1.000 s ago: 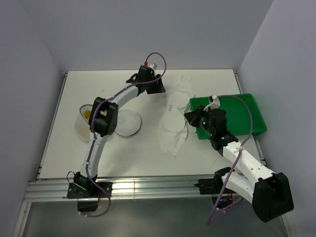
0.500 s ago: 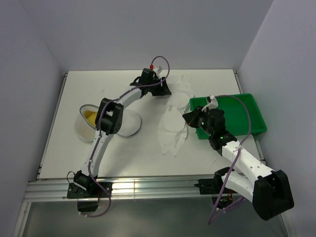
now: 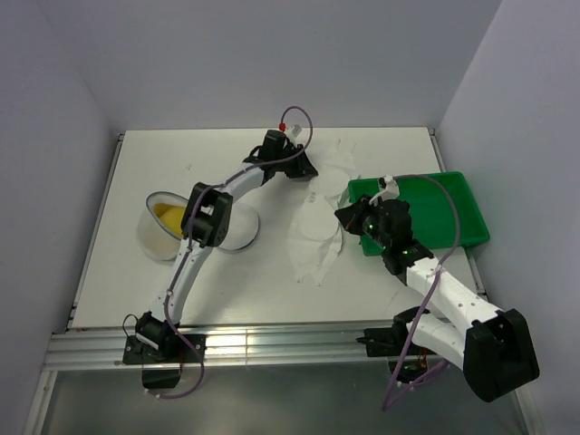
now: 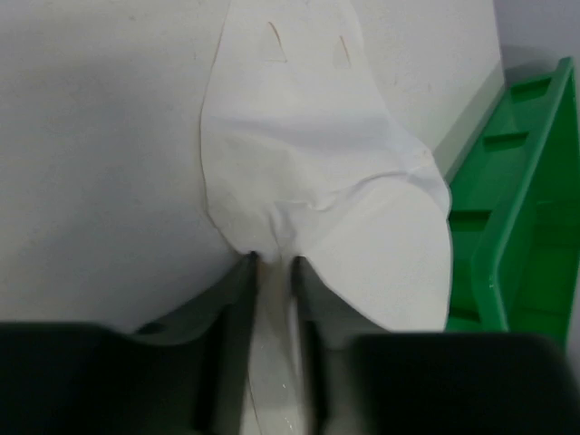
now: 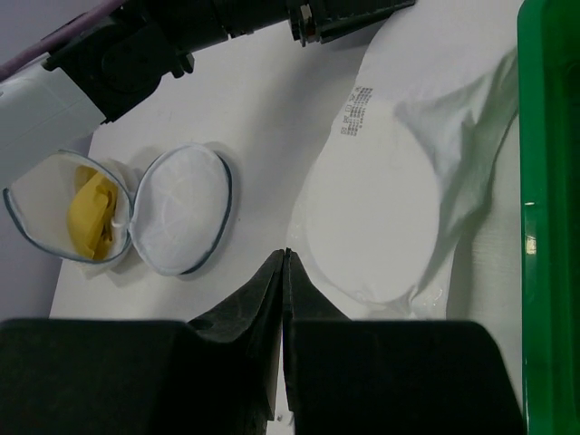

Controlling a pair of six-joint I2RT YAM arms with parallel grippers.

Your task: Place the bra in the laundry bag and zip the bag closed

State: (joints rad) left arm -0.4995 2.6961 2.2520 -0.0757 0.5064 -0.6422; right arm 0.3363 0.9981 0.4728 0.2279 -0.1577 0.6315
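Nearest, right gripper (image 5: 285, 256): just right of centre, held above the table, fingers pressed flat together with no cloth visible between them, tips just beside the near cup's edge.
Laundry bag (image 5: 186, 217): at 9 o'clock, lying open like a clamshell with the zipper undone. One half cradles a yellow item (image 5: 89, 207), the other is bare mesh.
Bra (image 3: 317, 237): white, sprawled on the table just right of centre, running from 5 o'clock up toward 1 o'clock. It is well apart from the bag and not yet inside.
Green tray (image 3: 453, 213): at 3 o'clock, its left wall just beside the bra.
Left gripper (image 4: 274, 267): farthest out, near 12 o'clock, fingers nipped on a fold at the bra's far end, where the cloth puckers at the tips.
Lift: the pinch looks to be on a thin fold only, so I'd raise slowly, high enough that the trailing cups leave the table before swinging toward 9 o'clock, and keep the cloth off the tray wall.
Drop: aim over the bag's open half and lower until the fabric piles inside the rim, then let go. Cloth left across the zipper track would likely jam the closing.
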